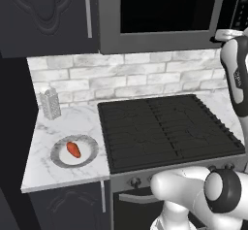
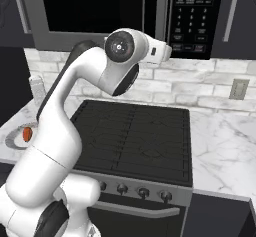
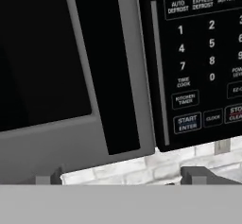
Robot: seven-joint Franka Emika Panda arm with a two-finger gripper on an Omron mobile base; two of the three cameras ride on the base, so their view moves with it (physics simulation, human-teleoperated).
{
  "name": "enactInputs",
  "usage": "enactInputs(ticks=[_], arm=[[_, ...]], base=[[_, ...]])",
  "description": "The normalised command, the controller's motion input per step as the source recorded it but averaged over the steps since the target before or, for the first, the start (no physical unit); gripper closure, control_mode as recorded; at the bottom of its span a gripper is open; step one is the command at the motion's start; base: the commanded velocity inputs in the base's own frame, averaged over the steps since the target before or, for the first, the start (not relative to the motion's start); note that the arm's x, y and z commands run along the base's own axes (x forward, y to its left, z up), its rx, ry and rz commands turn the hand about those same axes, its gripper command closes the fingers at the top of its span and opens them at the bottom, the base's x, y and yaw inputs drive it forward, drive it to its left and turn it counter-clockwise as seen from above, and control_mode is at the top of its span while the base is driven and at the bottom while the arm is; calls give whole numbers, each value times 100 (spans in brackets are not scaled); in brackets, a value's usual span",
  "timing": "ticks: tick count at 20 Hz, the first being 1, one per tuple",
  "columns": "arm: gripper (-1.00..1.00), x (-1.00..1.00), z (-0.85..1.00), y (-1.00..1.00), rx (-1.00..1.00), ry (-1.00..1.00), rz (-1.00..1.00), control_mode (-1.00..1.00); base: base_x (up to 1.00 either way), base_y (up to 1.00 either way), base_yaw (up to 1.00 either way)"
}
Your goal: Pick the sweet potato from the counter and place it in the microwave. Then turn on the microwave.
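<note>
Orange-red against grey, the sweet potato (image 1: 73,149) lies on a small round plate (image 1: 88,156) near the front edge of the left stretch of the white marble counter (image 1: 58,178), untouched and well apart from the arm. Behind it, toward the back left corner by the brick backsplash, stands a metal box grater (image 1: 50,103). To the right of that counter section sits the black ridged stovetop (image 1: 169,127), with a row of knobs (image 2: 132,190) along its front. Above the stovetop hangs the microwave (image 2: 95,36), its dark glass door apparently shut; the interior cannot be seen. Further right on the microwave is the black button panel (image 3: 203,53), where the "start/enter" key (image 3: 187,122) is readable in the hand view.

The gripper (image 3: 125,179) is raised close to the microwave's lower edge, facing the seam between door and panel; its fingertips (image 3: 194,175) stand spread wide with nothing between them.

Judging from this, the pick has not been made, and the step in hand looks like getting the microwave door open first. The next move calls for catching the door's edge beside the panel and swinging it clear, after which the arm must drop down and left to the plate for the sweet potato.
</note>
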Motion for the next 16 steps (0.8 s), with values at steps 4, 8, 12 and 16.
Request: enactInputs(ticks=[4, 8, 12, 16], arm=[[-100, 18, 30, 0, 0, -11, 0, -100], [-100, 34, 17, 0, 0, -4, 0, -100], [-100, 42, 11, 0, 0, 0, 0, -100], [-100, 41, 9, 0, 0, 0, 0, -100]], base=[[0, 0, 0], [0, 0, 0], [0, 0, 0], [0, 0, 0]])
